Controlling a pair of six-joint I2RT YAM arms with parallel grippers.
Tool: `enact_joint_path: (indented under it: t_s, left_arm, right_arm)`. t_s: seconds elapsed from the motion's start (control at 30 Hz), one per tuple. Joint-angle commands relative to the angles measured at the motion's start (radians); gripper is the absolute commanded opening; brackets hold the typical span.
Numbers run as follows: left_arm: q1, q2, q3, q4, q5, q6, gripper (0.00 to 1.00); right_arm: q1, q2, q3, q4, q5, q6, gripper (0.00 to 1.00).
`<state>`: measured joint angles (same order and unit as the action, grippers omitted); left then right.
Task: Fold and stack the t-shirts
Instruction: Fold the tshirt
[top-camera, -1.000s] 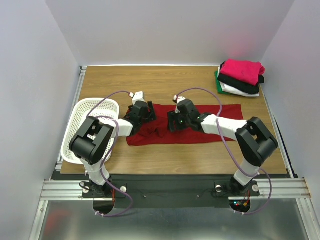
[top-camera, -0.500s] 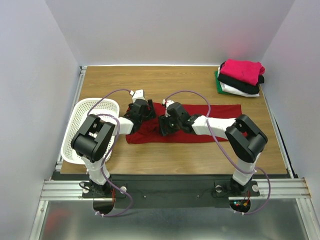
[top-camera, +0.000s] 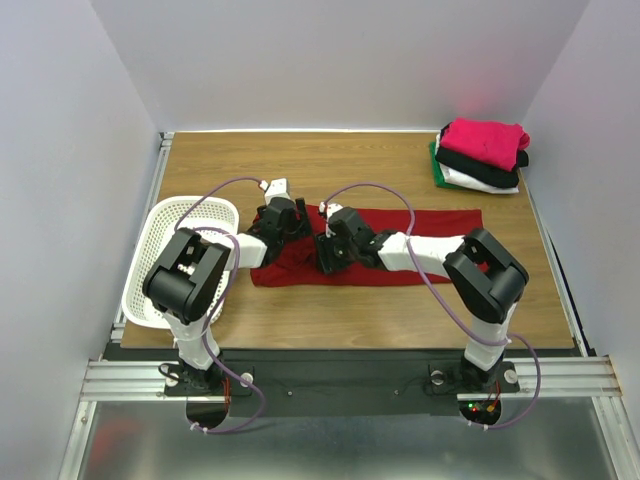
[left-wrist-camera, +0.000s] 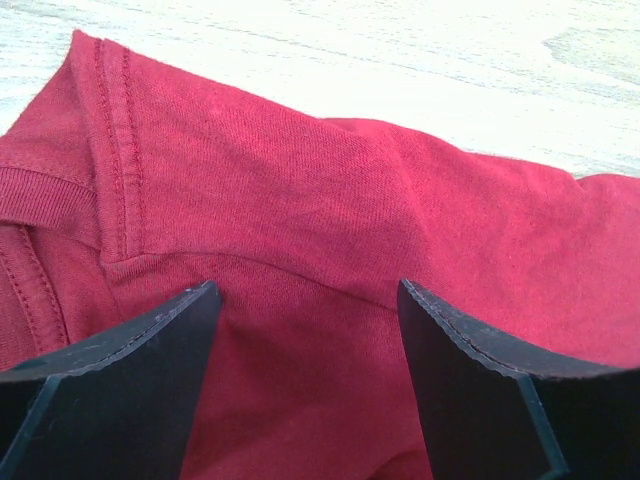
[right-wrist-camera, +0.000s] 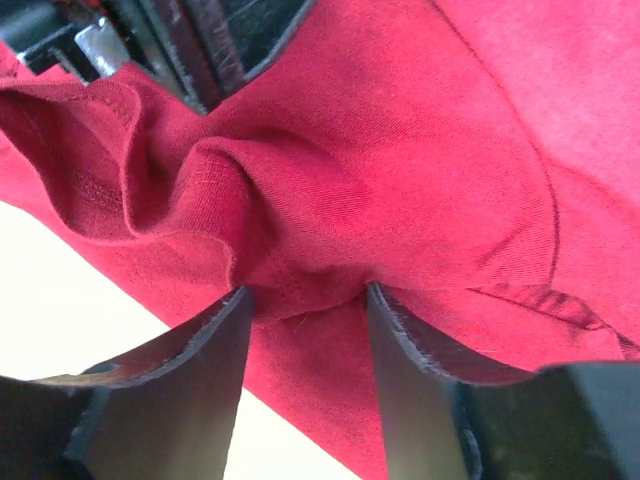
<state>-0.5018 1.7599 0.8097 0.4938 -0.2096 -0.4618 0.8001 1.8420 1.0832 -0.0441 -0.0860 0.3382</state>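
One dark red shirt (top-camera: 440, 222) lies across the mid-tabletop (top-camera: 350, 170), flat on the right, rumpled into folds at its left end. The left hand (left-wrist-camera: 308, 300) stands apart over cloth beside a stitched hem; the right hand (right-wrist-camera: 308, 295) is closing on a bunched fold.

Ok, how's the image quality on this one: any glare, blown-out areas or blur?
Top external: evenly lit and sharp, with a pink glow on the back wall above the stack of folded shirts. Left wrist: tabletop washed out, dark red t-shirt crisp down to its stitching. Right wrist: table blown to white at lower left, cloth sharp, right gripper's fingers near-black with little detail.
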Motion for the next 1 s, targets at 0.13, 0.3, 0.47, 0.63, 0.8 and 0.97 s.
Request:
enact_joint_path:
  t_s: [0.13,0.3,0.47,0.63,0.8,0.97]
  left_arm:
    - [0.008,0.012,0.031,0.011,0.007,0.017,0.83]
    - [0.011,0.015,0.029,0.011,0.009,0.02,0.84]
    - [0.017,0.013,0.028,0.014,0.01,0.022,0.84]
    - [0.025,0.015,0.025,0.014,0.007,0.026,0.83]
    - [0.028,-0.005,0.028,0.014,-0.002,0.038,0.83]
    - [0.028,-0.112,0.008,0.012,-0.008,0.046,0.84]
  right_arm:
    - [0.031,0.029,0.047,0.035,0.002,-0.011,0.45]
    - [0.034,0.059,0.064,0.03,-0.003,-0.018,0.29]
    - [0.036,0.039,0.064,0.026,0.002,-0.022,0.16]
    - [0.036,-0.01,0.047,0.021,0.006,-0.018,0.18]
    - [0.036,-0.038,0.034,0.021,0.019,-0.015,0.31]
    - [0.054,-0.066,0.03,0.02,0.026,-0.018,0.43]
